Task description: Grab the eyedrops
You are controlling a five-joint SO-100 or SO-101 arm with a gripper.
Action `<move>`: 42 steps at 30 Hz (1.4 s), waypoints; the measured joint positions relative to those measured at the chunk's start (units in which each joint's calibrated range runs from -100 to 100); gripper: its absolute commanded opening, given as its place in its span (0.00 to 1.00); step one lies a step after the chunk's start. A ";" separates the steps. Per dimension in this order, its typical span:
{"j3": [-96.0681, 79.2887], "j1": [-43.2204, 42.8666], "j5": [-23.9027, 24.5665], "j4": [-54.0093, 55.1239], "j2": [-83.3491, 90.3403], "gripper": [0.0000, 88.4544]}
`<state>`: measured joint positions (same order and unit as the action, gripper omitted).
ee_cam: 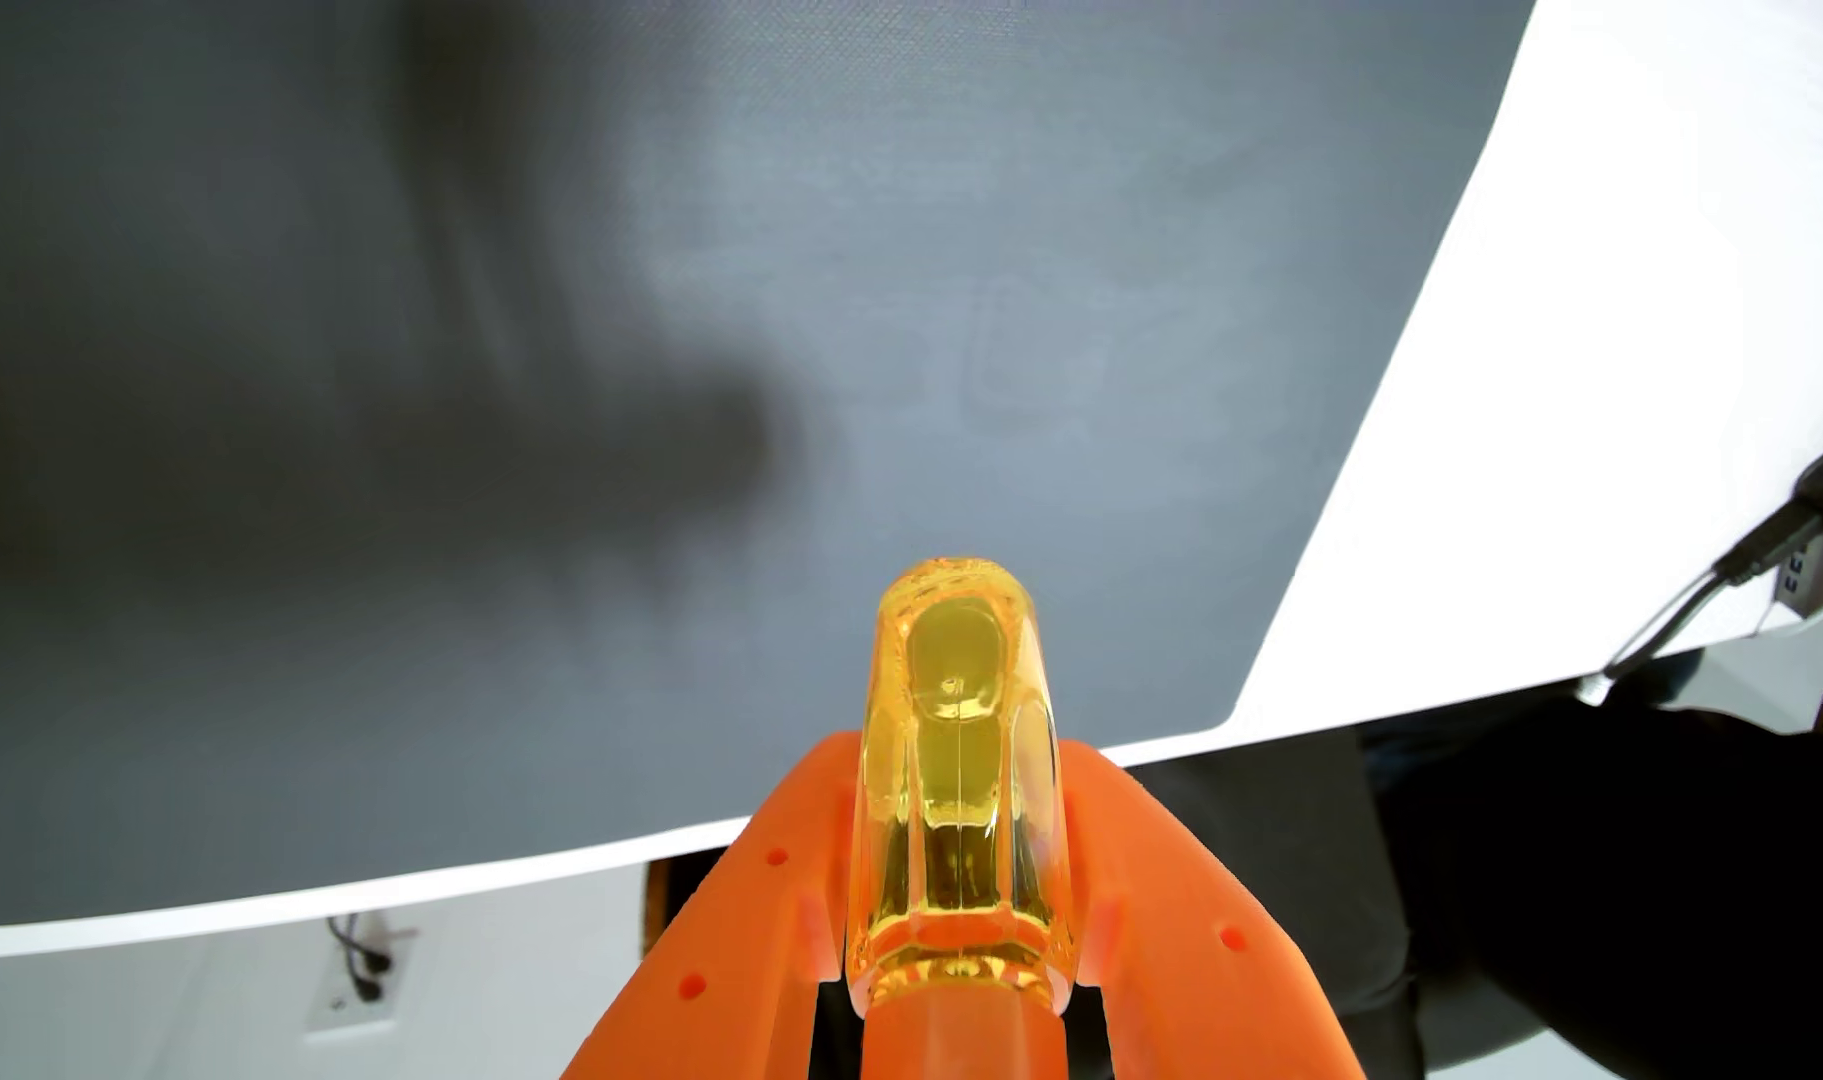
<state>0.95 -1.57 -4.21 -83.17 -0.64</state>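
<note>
Grey mat on a white table, seen from above.
The dark grey mat (595, 343) covers most of a white table (1572, 343). Below its edge lies pale floor (159, 1007) with a wall outlet (351, 997); black cables (1780, 530) cross the right side.

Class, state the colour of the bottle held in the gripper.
Transparent yellow-amber bottle, seen best in the wrist view.

Bottle (957, 768): clear yellow, no label or print can be read.
Tag (1811, 566): white, at right edge, a few dark marks, too small and blurred to read.
Mat (574, 312): no print.
</note>
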 measured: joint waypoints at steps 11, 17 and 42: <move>-5.87 0.00 1.52 0.00 0.93 0.01; -5.96 0.00 1.52 -2.27 1.02 0.01; -5.96 0.00 1.41 -2.35 1.02 0.01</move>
<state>-5.01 -1.57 -2.80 -85.53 0.38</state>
